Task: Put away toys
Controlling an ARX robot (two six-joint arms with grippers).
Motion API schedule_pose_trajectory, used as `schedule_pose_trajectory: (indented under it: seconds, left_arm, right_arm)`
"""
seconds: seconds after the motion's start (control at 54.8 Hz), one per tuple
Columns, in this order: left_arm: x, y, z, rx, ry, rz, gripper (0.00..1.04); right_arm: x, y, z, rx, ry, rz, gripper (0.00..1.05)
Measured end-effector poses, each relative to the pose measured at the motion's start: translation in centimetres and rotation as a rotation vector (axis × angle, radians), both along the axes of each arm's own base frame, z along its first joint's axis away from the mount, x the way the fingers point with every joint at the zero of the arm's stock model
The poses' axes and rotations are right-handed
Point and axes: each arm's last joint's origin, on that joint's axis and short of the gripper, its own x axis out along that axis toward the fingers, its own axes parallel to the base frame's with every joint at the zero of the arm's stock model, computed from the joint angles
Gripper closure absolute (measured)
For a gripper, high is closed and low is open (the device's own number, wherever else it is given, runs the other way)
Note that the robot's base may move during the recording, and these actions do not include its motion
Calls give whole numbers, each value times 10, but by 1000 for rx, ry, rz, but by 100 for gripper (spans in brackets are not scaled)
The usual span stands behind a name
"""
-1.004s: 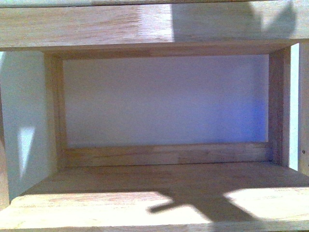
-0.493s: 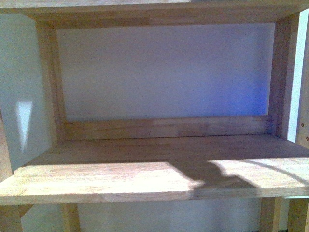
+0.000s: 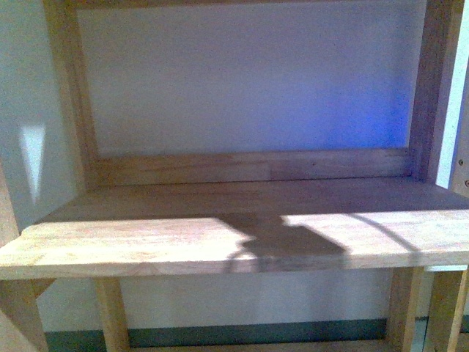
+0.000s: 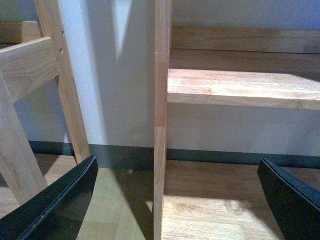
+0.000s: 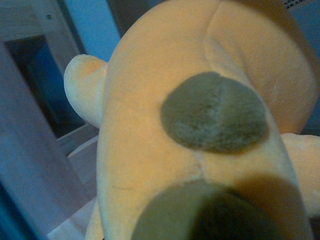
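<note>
- Front view: a wooden shelf board [image 3: 146, 246] runs the full width, bare and sunlit, with a low back rail [image 3: 253, 167] and uprights at either side. Neither arm shows here, only a shadow on the board. The board looks like the likely resting place for the toy, with open room all along it, bounded by the front edge and the side posts.
- Left wrist view: the left gripper [image 4: 180, 200] has its dark fingers [image 4: 65, 200] spread wide with nothing between them. It faces a vertical post [image 4: 161, 125] and the shelf's end, with floor below. The arm seems parked aside, out of the way.
- Right wrist view: the plush animal [image 5: 200, 125] fills the frame — orange-yellow fabric, a dark spot, an ear-like nub — hard against the camera, so it is probably carried by the right arm. Its fingers are hidden, so their state cannot be told. Shelf timber [image 5: 35, 165] sits close behind.
</note>
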Motion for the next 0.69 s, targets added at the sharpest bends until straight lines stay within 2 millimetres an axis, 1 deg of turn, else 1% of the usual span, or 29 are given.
schedule_pose_trajectory:
  seconds: [0.164, 0.292, 0.53, 0.621, 0.694]
  left_arm:
    - [0, 0, 0, 0, 0, 0, 6]
    - [0, 0, 0, 0, 0, 0, 6]
    - [0, 0, 0, 0, 0, 0, 6]
    - [0, 0, 0, 0, 0, 0, 6]
    - [0, 0, 0, 0, 0, 0, 6]
  right_arm:
    - [-3, 20, -2, 47, 7, 141, 87]
    - [-6, 29, -1, 98, 13, 225, 87]
    - [-3, 33, -4, 174, 54, 273, 87]
    - [2, 32, -9, 206, 85, 279, 87]
    - [10, 32, -16, 232, 123, 292, 87]
